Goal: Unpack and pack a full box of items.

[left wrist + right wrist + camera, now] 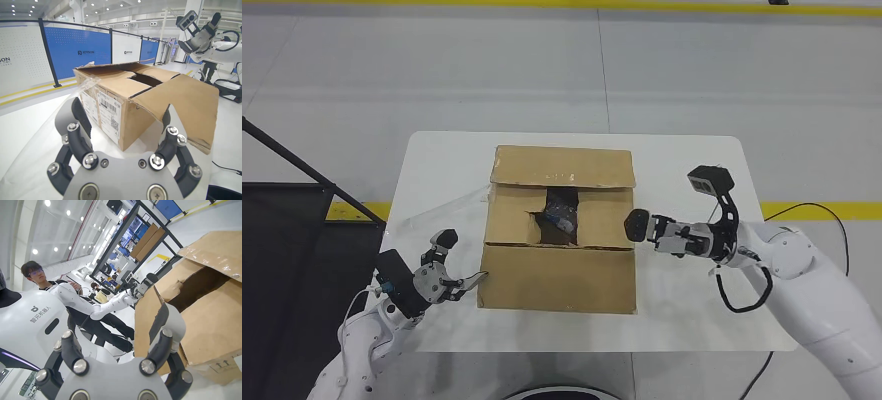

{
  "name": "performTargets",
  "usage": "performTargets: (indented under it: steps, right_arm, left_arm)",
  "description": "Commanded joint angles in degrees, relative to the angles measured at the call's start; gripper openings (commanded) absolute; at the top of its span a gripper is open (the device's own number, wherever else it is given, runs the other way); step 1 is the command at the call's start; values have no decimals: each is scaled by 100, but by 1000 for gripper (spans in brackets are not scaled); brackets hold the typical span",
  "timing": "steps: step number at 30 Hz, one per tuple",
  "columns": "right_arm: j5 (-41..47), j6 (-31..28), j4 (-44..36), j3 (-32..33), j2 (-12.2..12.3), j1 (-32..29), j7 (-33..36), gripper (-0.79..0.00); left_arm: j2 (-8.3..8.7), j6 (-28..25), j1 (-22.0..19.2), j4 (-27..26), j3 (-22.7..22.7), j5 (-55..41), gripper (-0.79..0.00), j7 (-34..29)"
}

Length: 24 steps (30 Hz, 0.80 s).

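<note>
A brown cardboard box stands in the middle of the white table. Its top flaps are partly folded in, leaving a gap where a dark blue item shows. My left gripper is open at the box's near left corner; in the left wrist view the left gripper faces the labelled side of the box, and a torn flap hangs by one finger. My right gripper is open at the box's right side. In the right wrist view the right gripper is raised clear of the box.
A strip of clear tape trails off the box's far left corner over the table. A black stand and dark panel lie left of the table. Bare table surface lies on both sides of the box.
</note>
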Motion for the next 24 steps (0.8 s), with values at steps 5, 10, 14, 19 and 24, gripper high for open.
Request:
performTargets:
  steps: [5,10,14,19,24]
  right_arm:
    - [737,1155,484,-245,-211,348,56,0]
    - [747,2051,1027,-598,-449,837,349,0]
    - [735,2291,1390,-772,-638,1076,171,0]
    - [719,2569,1821,-930,-839,1302,131,0]
    - [759,2553,2150,-1009,-1018,1424,147,0]
  left_arm:
    - [0,0,0,0,0,0,0,0]
    - [0,0,0,0,0,0,0,0]
    - [0,0,0,0,0,0,0,0]
    - [0,0,0,0,0,0,0,0]
    - [0,0,0,0,0,0,0,0]
